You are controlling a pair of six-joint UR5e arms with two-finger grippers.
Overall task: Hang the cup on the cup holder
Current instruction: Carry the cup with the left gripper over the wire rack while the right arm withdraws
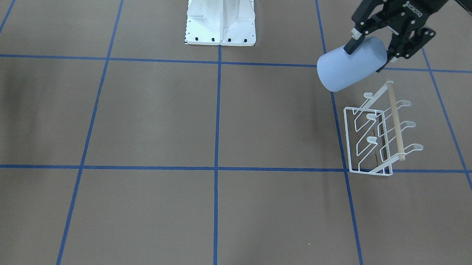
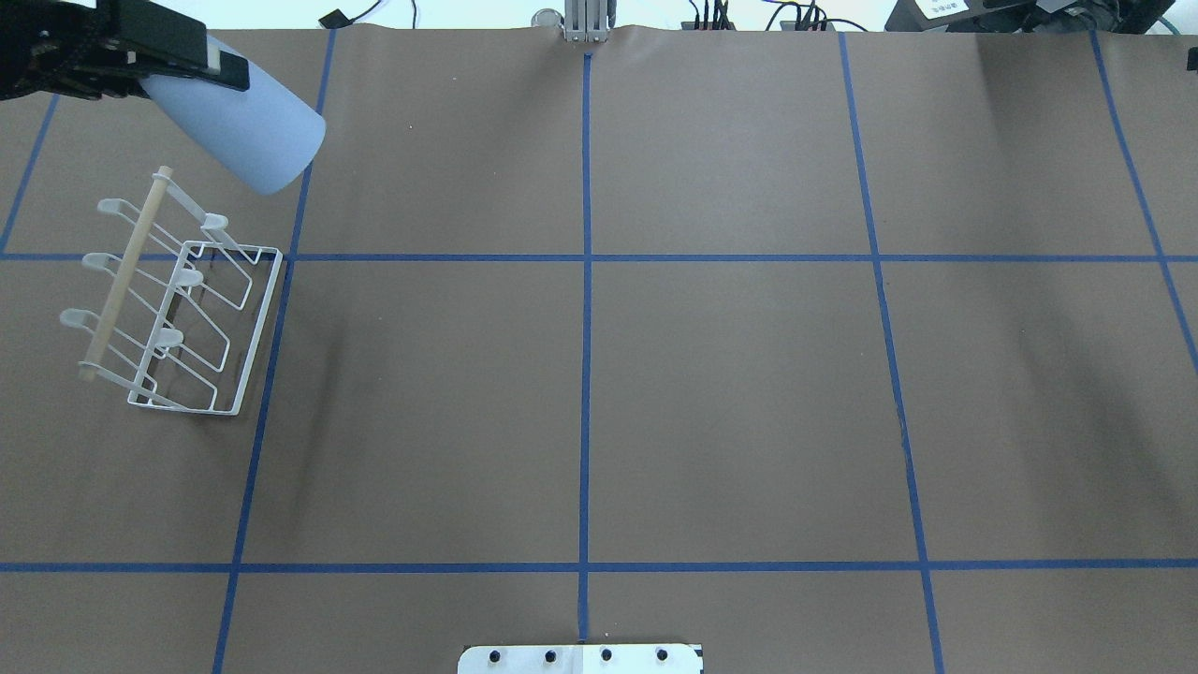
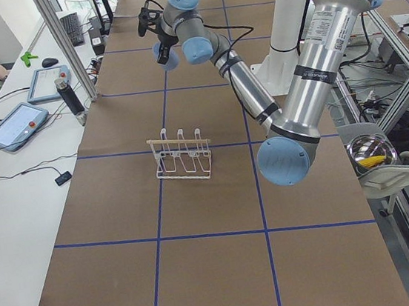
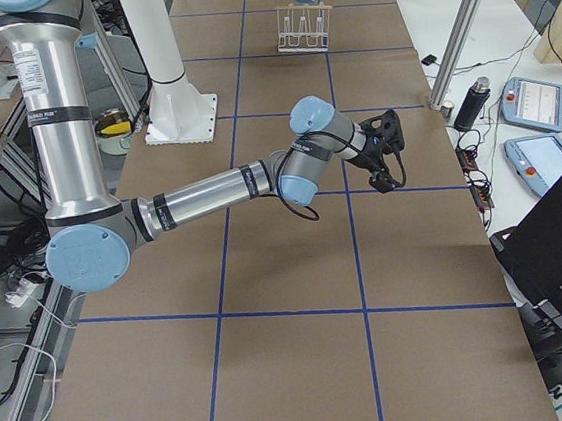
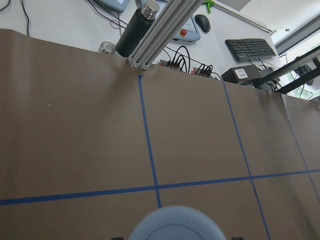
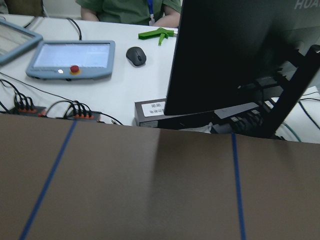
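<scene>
The pale blue cup (image 1: 344, 69) is up in the air, tilted, its open end pointing down and away from the left gripper (image 1: 373, 51). The black fingers (image 1: 352, 45) are clamped on its sides near the other end. From both table ends the cup hangs above the cup holder (image 1: 396, 121), apart from its prongs. The white wire rack stands upright on the left side of the brown table (image 1: 161, 113), just beside a blue tape line, with nothing on its prongs. The right gripper (image 4: 387, 144) is well apart from all this, stretched out well above the right side towards the far edge. Its fingers are spread.
</scene>
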